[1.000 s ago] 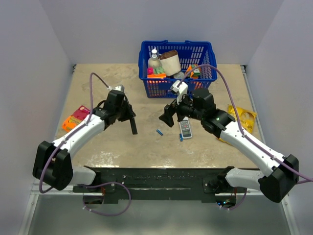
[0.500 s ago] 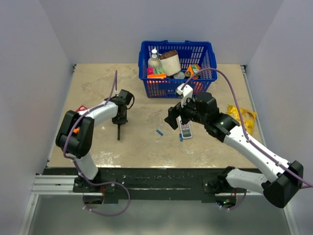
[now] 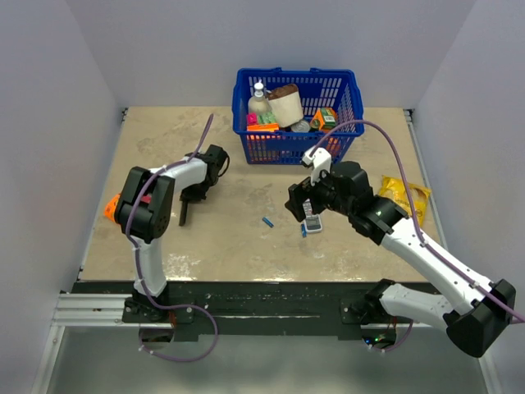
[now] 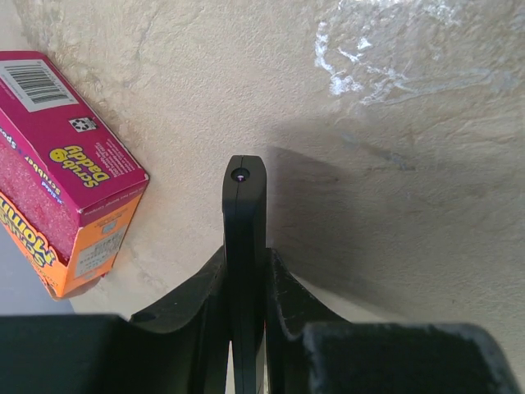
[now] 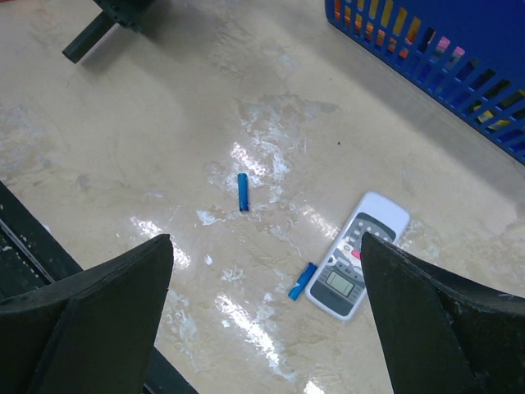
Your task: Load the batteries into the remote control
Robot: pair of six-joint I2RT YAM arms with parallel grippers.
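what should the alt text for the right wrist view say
Two small blue batteries lie on a beige table below the open right gripper, one right beside a white remote. A blue basket is top right, the black remote top left.

table (image 3: 246,246): beige mottled stone-look top, glossy glare patches | walls (image 3: 164,49): plain pale grey, rising at table's left, far, right edges
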